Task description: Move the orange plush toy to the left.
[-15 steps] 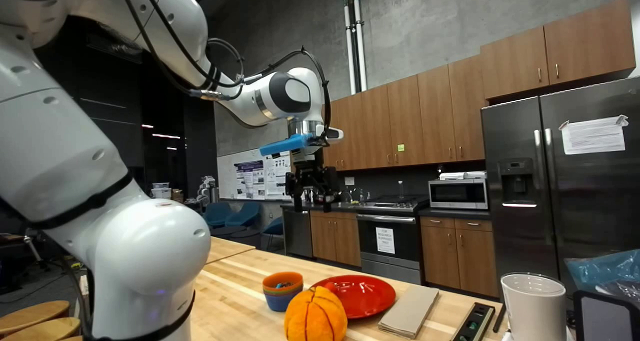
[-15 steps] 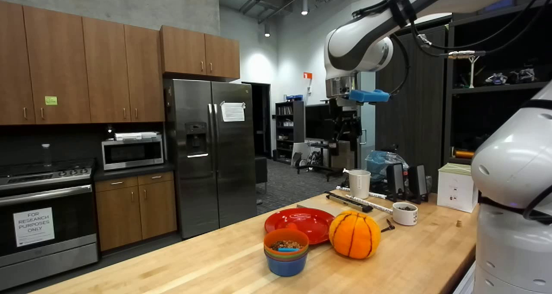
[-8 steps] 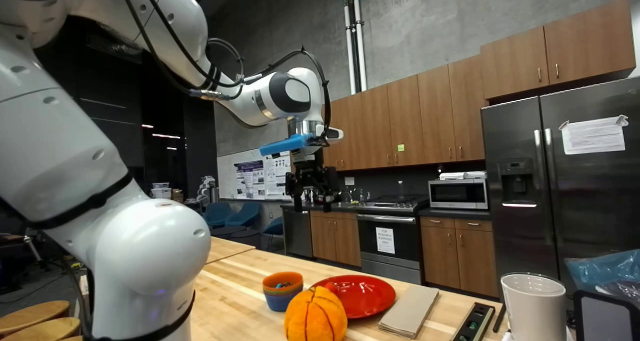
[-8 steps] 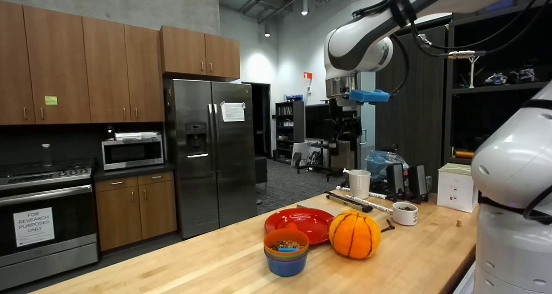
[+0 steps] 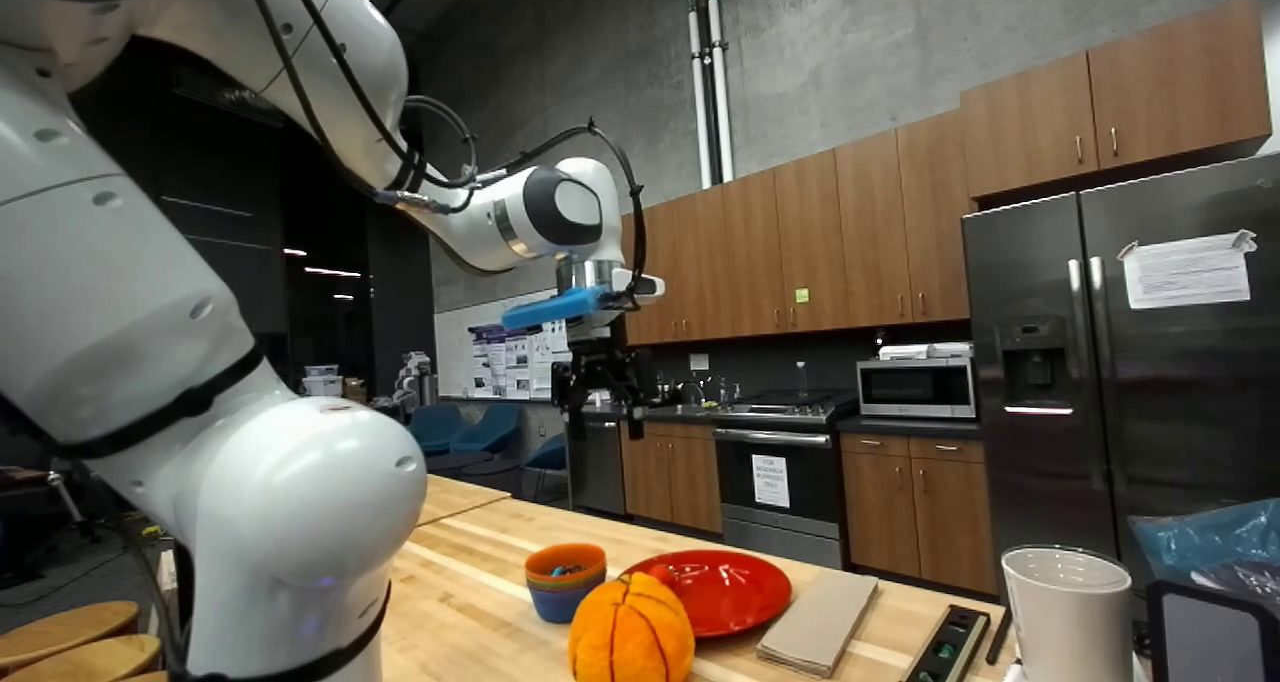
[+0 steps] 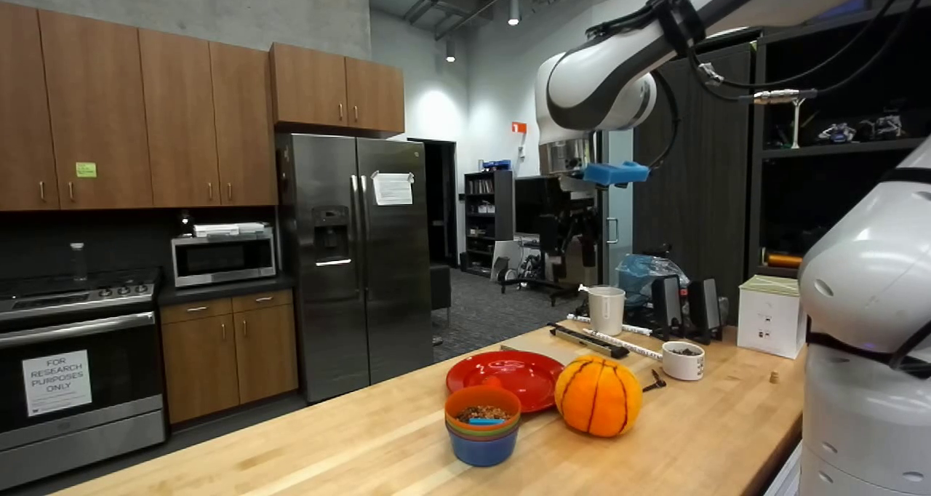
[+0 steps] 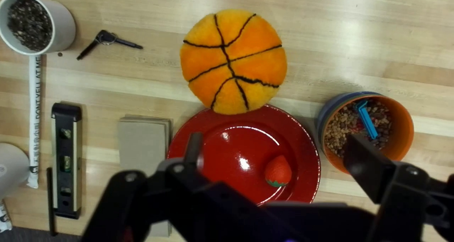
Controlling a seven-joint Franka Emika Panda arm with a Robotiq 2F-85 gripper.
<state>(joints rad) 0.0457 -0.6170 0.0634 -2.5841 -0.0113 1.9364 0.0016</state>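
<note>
The orange plush toy is a round ball with black lines. It rests on the wooden table beside the red plate and shows in both exterior views (image 5: 632, 630) (image 6: 598, 396). In the wrist view the toy (image 7: 234, 61) is at the top middle, its lower edge overlapping the rim of the red plate (image 7: 227, 146). My gripper (image 5: 606, 422) is open and empty, high above the table. In the wrist view its fingers (image 7: 275, 144) are wide apart, over the plate and the stacked bowls, with the toy beyond them. Nothing lies between the fingertips at their height.
Stacked bowls (image 7: 372, 128) with pellets and a blue clip stand near the toy. A toy strawberry (image 7: 278, 171) lies on the plate. Cardboard pieces (image 7: 143, 142), a level (image 7: 66, 160), a small black tool (image 7: 106, 38), and a white cup (image 7: 64, 25) lie to the other side.
Between half a second ago and now, my arm has shifted: the gripper moved left and slightly down in both exterior views. The toy, plate and bowls have not moved.
</note>
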